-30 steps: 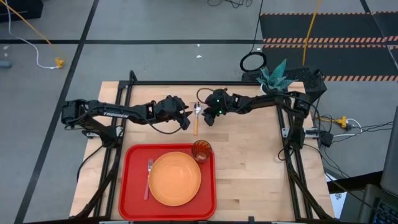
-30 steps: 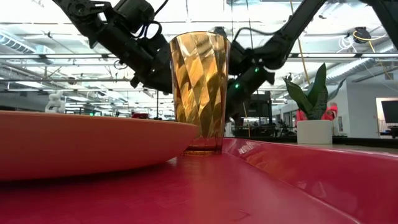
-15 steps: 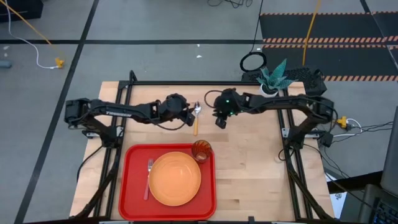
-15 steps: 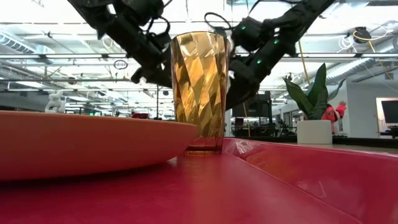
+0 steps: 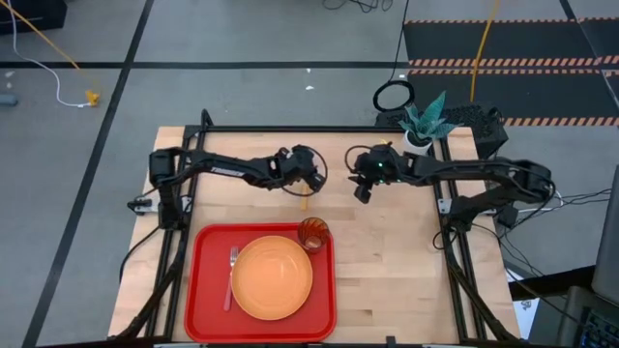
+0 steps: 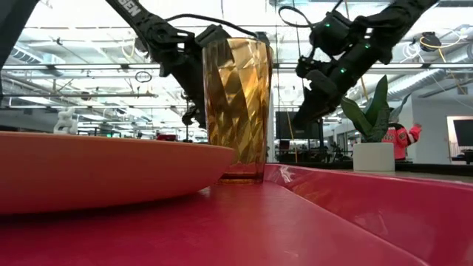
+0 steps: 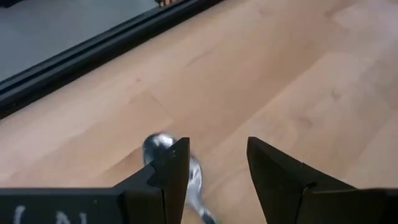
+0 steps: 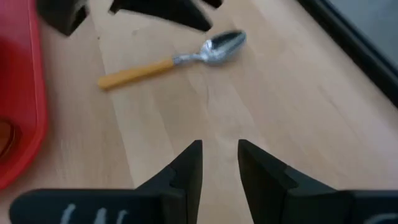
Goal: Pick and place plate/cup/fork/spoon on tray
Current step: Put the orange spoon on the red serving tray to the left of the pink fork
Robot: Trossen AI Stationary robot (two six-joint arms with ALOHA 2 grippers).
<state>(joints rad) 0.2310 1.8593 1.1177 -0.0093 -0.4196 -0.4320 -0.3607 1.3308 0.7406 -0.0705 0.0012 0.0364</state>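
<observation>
Already tray [image 5: 203, 290] holds plate [image 5: 272, 278], cup [image 5: 312, 233], fork [image 5: 231, 275].

No readable text; left arm [image 5: 227, 167] has white lettering, too small/cut off to make out.

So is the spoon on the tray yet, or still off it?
Off it. The spoon lies flat on the bare wooden table beyond the tray, under the left gripper.

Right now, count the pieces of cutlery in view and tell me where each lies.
2. The fork lies on the tray, beside the plate. The spoon lies on the bare table beyond the tray, under the left gripper.
</observation>
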